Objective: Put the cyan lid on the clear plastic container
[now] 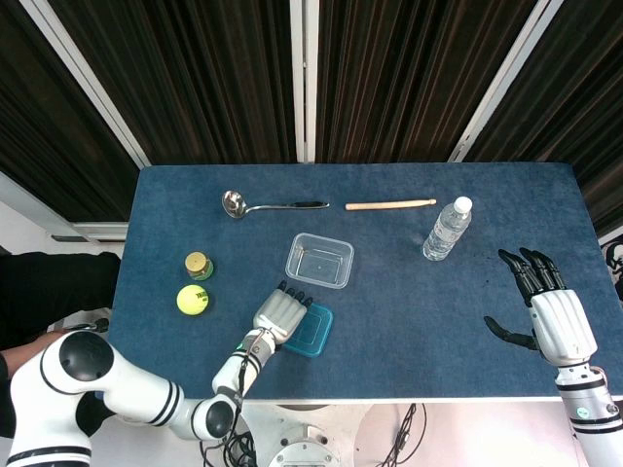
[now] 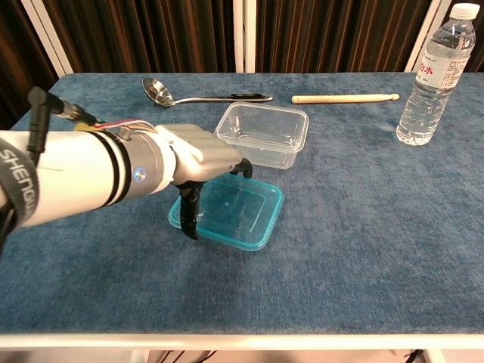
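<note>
The cyan lid [image 1: 314, 332] [image 2: 236, 215] lies near the front of the blue table [image 1: 409, 302], its left side under my left hand [image 1: 282, 313] [image 2: 198, 155]. The thumb presses the lid's left edge and the fingers hook over its far edge, so the hand grips it. The lid looks slightly raised and tilted off the cloth. The clear plastic container [image 1: 319, 260] [image 2: 262, 134] stands open just beyond the lid, close to the fingertips. My right hand [image 1: 545, 311] hovers at the table's right edge with fingers spread, holding nothing.
A water bottle [image 1: 446, 231] [image 2: 436, 76] stands at the right. A metal ladle [image 1: 263, 205] [image 2: 197, 97] and a wooden drumstick [image 1: 389, 204] [image 2: 344, 97] lie along the back. A tennis ball [image 1: 192, 300] and a small jar [image 1: 199, 265] sit at the left.
</note>
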Action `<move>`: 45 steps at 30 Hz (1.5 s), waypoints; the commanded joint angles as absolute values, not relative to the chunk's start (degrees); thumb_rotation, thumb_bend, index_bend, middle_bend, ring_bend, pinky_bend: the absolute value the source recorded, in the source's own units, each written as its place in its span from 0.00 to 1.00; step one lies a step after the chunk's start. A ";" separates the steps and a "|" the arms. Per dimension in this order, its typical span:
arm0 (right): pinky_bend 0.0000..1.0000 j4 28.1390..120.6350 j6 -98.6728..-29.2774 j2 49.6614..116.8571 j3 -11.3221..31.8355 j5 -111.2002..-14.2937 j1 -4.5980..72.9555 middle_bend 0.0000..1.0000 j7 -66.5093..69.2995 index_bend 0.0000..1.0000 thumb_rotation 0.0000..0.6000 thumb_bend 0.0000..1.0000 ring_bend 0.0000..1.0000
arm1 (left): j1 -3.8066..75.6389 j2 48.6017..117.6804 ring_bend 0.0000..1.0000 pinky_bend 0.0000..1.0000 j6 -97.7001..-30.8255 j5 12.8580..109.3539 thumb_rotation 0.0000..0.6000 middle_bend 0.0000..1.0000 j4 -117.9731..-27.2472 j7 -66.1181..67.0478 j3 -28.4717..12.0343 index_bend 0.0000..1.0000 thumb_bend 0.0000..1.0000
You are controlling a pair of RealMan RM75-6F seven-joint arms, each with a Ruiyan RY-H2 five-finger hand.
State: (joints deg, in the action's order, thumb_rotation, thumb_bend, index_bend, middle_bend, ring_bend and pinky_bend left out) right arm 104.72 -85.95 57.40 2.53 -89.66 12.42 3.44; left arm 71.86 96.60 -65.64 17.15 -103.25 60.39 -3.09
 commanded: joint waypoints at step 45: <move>0.08 104.08 -82.88 57.26 5.39 -86.79 11.29 0.13 4.00 0.00 1.00 0.12 0.06 | 93.27 97.75 0.18 0.11 -48.19 -17.64 1.00 0.29 -72.85 74.23 -16.60 0.35 0.05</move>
